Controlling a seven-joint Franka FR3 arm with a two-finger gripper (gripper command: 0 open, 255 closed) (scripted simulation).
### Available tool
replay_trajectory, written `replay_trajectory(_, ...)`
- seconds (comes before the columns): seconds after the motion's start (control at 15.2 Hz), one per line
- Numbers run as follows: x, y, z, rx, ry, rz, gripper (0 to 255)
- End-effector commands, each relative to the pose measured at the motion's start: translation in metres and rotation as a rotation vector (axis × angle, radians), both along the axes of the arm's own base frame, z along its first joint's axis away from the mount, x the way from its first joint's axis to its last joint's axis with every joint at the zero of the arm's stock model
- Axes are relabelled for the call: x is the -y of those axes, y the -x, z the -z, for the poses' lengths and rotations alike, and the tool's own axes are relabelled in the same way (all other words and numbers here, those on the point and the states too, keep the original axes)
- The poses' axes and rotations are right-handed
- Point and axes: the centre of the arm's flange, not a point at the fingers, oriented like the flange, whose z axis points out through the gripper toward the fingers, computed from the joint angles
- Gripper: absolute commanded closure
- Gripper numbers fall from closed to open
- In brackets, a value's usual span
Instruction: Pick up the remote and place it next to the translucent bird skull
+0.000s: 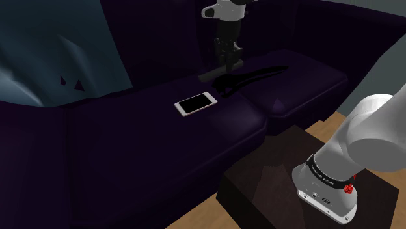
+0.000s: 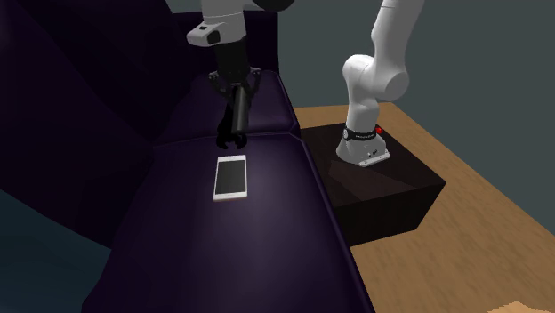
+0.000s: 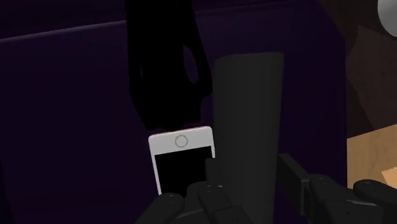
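Fingers: clamped on the remote (image 3: 248, 121), which lies about level between them.
Remote: in my gripper (image 1: 229, 60), upper middle of the shoulder view, clear of the sofa (image 1: 130, 149).
Done: the pick-up, I judge.
Left: carry it over and set it by the skull, which I cannot make out.
Count: one remote, one phone (image 1: 196, 103), one gripper.

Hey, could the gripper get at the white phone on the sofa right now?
Probably not to grasp. The gripper is shut on the dark remote, which sticks out below it above the sofa by the phone. Nothing lies on the phone, so the remote alone blocks a grasp.
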Motion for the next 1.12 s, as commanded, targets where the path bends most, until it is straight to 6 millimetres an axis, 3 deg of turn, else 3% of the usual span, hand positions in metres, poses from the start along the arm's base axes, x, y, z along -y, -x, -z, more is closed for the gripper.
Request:
replay_trajectory(0.0,0.026,0.009,-0.003,0.0,-0.001,-0.001,255)
replay_trajectory(1.06,0.227,0.071,-0.003,0.0,-0.001,-0.001,255)
